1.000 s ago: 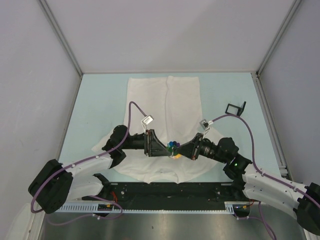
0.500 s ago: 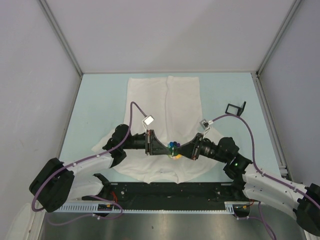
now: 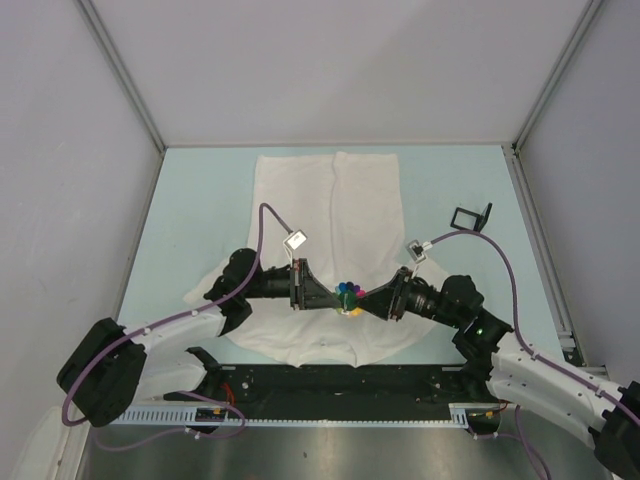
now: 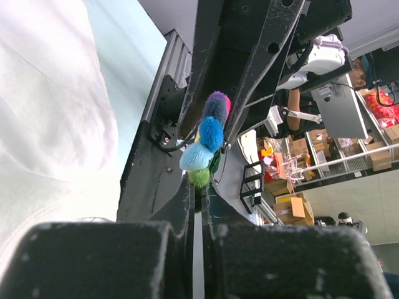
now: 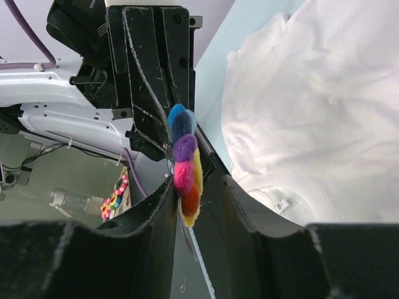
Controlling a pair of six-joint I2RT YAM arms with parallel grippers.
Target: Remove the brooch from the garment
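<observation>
Brooch hangs pinched by the left gripper only over the near end of the garment: left gripper closed almost to a slit on its green edge, right gripper partly open around its orange-pink side. Beyond, the white cloth stretches flat across the worktop.

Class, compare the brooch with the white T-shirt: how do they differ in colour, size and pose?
Colour: the brooch is rainbow-petalled, the T-shirt plain white.
Size: the brooch is tiny, the T-shirt the largest thing in view.
Pose: the brooch is pinched in the air by the left gripper, with the right gripper partly open around it; the T-shirt lies spread on the table.
Both look soft.
</observation>
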